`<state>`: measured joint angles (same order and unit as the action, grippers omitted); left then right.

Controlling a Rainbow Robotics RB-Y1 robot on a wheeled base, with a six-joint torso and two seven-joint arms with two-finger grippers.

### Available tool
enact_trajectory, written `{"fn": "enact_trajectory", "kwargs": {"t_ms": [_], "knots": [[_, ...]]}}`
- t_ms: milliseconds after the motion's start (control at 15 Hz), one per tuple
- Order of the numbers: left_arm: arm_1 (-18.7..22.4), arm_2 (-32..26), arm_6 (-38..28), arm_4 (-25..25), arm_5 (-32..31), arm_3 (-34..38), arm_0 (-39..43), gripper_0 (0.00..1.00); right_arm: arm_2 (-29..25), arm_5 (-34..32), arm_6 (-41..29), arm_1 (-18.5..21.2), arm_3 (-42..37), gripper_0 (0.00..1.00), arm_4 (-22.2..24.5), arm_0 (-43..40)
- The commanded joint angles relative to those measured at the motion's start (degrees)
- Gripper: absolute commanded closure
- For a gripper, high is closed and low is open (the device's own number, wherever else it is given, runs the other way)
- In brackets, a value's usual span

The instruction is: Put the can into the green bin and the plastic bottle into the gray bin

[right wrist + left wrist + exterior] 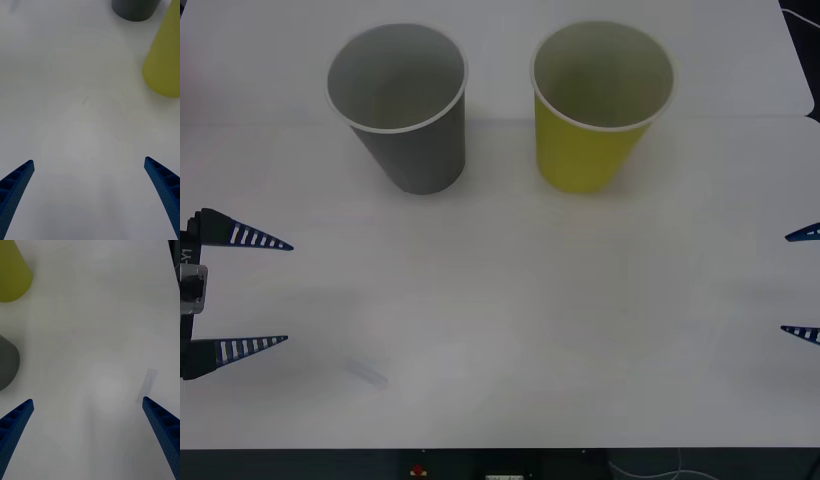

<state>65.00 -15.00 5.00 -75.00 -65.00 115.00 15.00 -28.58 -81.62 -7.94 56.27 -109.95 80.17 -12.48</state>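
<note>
Cups stand side by side at the far end of the table (510,300) in our front view: the gray bin (405,105) at about 11 o'clock from the table's centre, the green bin (598,103) at about 1 o'clock, both upright, mouths open, a clear gap between them. We cannot make out anything inside either cup. Our left gripper (252,292) reaches in from the 9 o'clock edge, its two blue ribbed fingers spread wide and grasping nothing. Our right gripper (802,283) pokes in at 3 o'clock with just its fingertips in frame, likewise released and empty. A faint pale strip (366,373) lies on the table near 7 o'clock, just ahead of the left gripper's nearer finger.

From the right wrist, our right gripper (90,165) hangs over bare table (75,112), fingers parted to both corners. The green bin (165,56) sits at roughly 1 o'clock, the gray bin (135,9) at 12 o'clock beyond it.

From the left wrist, our left gripper (88,405) is also wide apart above the table (97,315). The green bin (11,273) shows at 11 o'clock, the gray bin (6,362) at 9 o'clock, and the strip (147,385) lies just beside one fingertip.
</note>
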Motion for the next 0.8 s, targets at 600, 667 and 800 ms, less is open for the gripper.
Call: {"fn": "enact_trajectory", "kwargs": {"t_ms": [600, 667, 800], "knots": [[0.00, 0.00, 0.00, 0.00, 0.00, 0.00, 0.00, 0.00, 1.07, -0.30, 9.78, 0.07, 6.85, 0.00, -3.52, 0.62], [0.00, 0.00, 0.00, 0.00, 0.00, 0.00, 0.00, 0.00, 1.07, -0.30, 9.69, -0.02, 6.85, 0.00, -3.52, 0.71], [0.00, 0.00, 0.00, 0.00, 0.00, 0.00, 0.00, 0.00, 1.07, -0.30, 9.69, -0.02, 6.85, 0.00, -3.52, 0.71]]}}
